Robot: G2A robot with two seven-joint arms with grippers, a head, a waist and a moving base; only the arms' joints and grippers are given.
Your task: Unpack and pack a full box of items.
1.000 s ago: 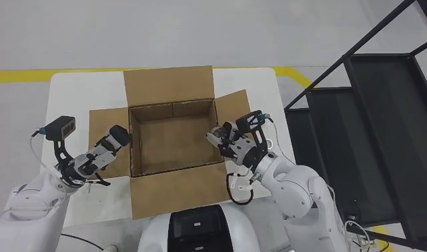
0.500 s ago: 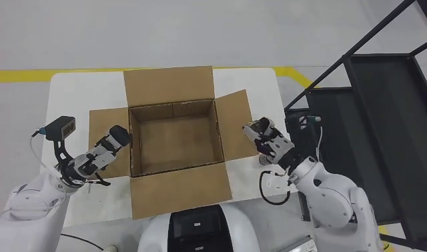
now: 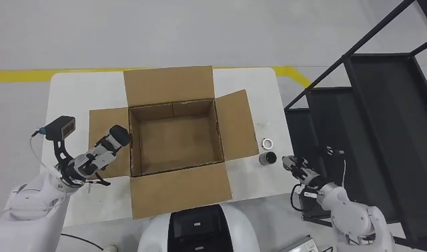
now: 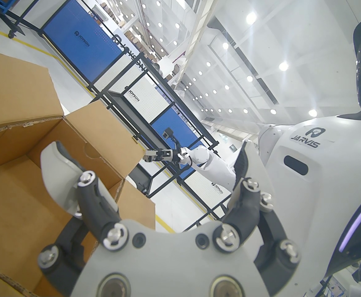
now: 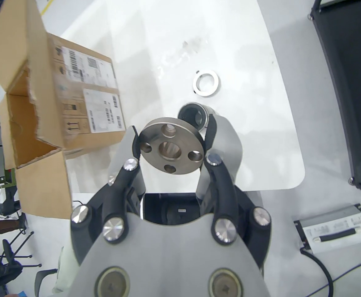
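Squarely within the right tool (image 5: 171,139), a holed metal disc (image 5: 171,151)

A white table (image 3: 80,92) is being borne by a grey floor (image 3: 200,19), which is being crossed by a yellow line (image 3: 27,75) at the table's far side. The table's right edge is being flanked by a black metal rack (image 3: 380,119). A grey unit with a black handle (image 5: 332,233) is being shown lying on the floor beyond the table's near right corner.
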